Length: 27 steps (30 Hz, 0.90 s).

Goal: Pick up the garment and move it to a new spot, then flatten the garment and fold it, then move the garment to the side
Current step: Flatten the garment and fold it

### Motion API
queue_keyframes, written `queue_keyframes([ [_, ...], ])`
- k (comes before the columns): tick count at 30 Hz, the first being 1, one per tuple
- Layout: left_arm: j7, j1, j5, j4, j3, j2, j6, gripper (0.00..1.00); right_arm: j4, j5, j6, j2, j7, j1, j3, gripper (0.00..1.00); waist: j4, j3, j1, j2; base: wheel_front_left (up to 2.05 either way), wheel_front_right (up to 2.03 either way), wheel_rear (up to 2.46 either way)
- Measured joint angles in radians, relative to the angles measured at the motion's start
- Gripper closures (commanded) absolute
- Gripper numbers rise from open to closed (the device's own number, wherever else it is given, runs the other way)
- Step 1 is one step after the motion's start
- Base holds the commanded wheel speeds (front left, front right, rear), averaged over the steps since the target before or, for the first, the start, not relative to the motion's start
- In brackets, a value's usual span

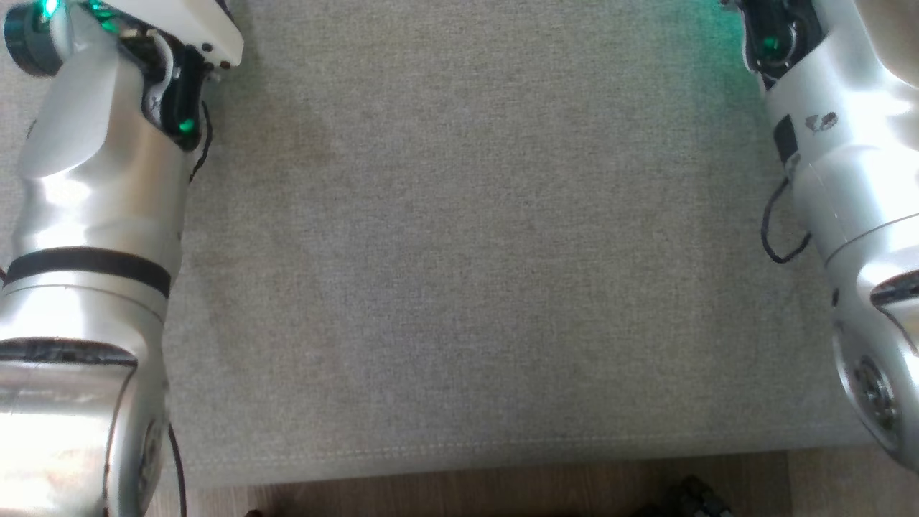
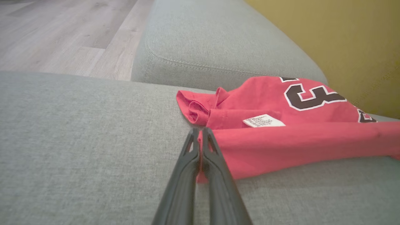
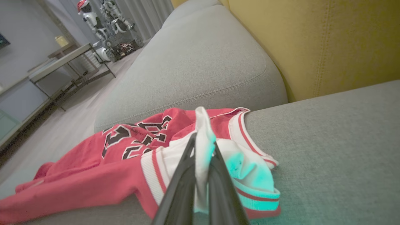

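On woven grey cushion [image 2: 62, 140], both jaws pinch crumpled red jersey [image 2: 281, 147]

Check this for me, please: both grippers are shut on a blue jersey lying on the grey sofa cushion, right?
Not quite: the jersey is red, not blue, as both wrist views show. The rest holds: the left gripper and the right gripper are each shut on it, and it lies on the grey sofa cushion.
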Motion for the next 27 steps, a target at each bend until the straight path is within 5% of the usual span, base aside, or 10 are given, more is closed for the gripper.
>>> queue_keyframes([
  [6,0.0,0.081,-0.035,-0.137,0.044,0.003,0.0,1.0,-0.067,0.087,0.0,0.01,-0.034,0.084,0.028,1.0,-0.009,-0.029,0.0,0.0,0.0,0.0,0.0],
  [15,0.0,0.584,-0.022,-0.476,0.087,0.003,0.0,1.0,-0.323,0.109,0.0,-0.002,-0.079,0.534,0.09,1.0,-0.017,-0.157,0.0,0.0001,0.0,0.0,0.0],
  [21,0.0,0.82,0.014,-0.691,0.08,0.002,0.0,1.0,-0.591,0.08,0.0,-0.038,-0.064,0.848,-0.01,1.0,-0.008,-0.239,-0.0001,0.0001,0.0,0.0,0.0],
  [26,0.0,0.959,0.027,-0.771,0.08,0.006,0.001,1.0,-0.81,0.016,0.0,-0.02,0.032,1.075,-0.118,1.0,-0.004,-0.279,-0.0001,0.0001,0.0,0.0,0.0],
  [27,0.001,1.018,0.027,-0.805,0.08,0.009,0.014,1.0,-0.929,-0.022,0.0,0.004,0.096,1.181,-0.163,1.0,-0.004,-0.294,-0.0001,0.0001,0.0,0.0,0.0],
])
